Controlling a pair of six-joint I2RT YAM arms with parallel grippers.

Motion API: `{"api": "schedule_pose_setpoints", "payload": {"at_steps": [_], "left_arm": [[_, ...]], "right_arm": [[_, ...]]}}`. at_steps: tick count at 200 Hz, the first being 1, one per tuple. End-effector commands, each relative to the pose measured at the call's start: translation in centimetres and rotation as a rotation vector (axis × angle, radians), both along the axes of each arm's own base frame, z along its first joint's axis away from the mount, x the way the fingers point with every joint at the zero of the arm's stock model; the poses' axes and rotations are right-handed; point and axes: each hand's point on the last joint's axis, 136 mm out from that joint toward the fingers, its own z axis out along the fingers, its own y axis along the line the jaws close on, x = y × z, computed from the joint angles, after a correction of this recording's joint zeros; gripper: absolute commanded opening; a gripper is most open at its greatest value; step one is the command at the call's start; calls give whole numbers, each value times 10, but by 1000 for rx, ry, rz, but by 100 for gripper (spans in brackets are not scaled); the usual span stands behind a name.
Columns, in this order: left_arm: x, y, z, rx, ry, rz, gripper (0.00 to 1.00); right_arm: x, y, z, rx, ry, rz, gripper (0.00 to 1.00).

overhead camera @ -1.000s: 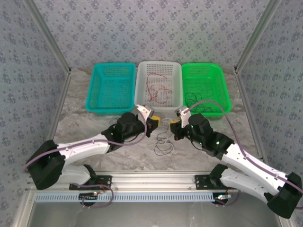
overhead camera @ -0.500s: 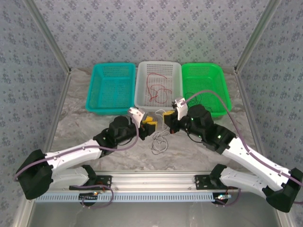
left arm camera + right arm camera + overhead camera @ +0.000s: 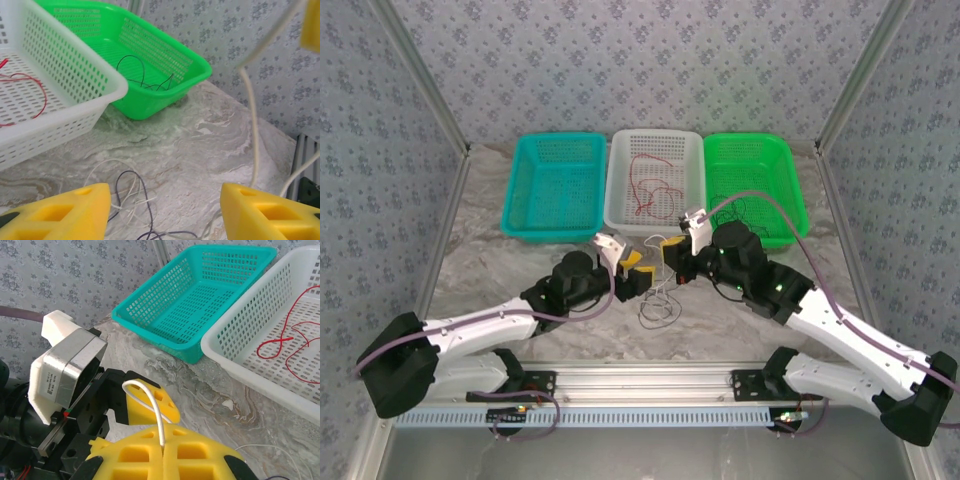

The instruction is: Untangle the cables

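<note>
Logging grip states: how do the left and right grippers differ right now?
The left gripper stands open, its fingers wide apart; the right gripper is shut. The right gripper pinches the white cable; the left gripper grips nothing. Both have yellow fingers.

You have three baskets in a row at the far side of the grey marbled tabletop (image 3: 490,270): teal plastic mesh basket (image 3: 558,137) at 11 o'clock, white plastic mesh basket (image 3: 656,134) at 12, green plastic mesh basket (image 3: 748,138) at 1. The thin red cable (image 3: 278,340) lies in the white one, the thin black cable (image 3: 728,215) in the green one. The thin white curled cable (image 3: 657,308) lies mid-table, at 6 o'clock from the white basket, with the left gripper (image 3: 638,265) at its 11 and the right gripper (image 3: 672,250) at its 1.
</note>
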Motion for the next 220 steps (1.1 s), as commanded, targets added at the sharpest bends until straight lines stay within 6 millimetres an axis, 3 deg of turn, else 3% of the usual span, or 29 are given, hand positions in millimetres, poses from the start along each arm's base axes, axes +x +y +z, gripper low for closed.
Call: {"api": "schedule_pose_setpoints", "payload": {"at_steps": [1, 37, 135, 220], "left_arm": [[-5, -14, 29, -88, -40, -52, 60], [-10, -21, 31, -99, -43, -89, 60], [1, -41, 30, -88, -44, -103, 60], [12, -55, 4, -12, 18, -96, 57]], "right_arm": [[-2, 3, 7, 29, -11, 11, 0], [-2, 4, 7, 32, -13, 10, 0], [-3, 3, 3, 40, -9, 9, 0], [-13, 12, 23, 131, -39, 79, 0]]}}
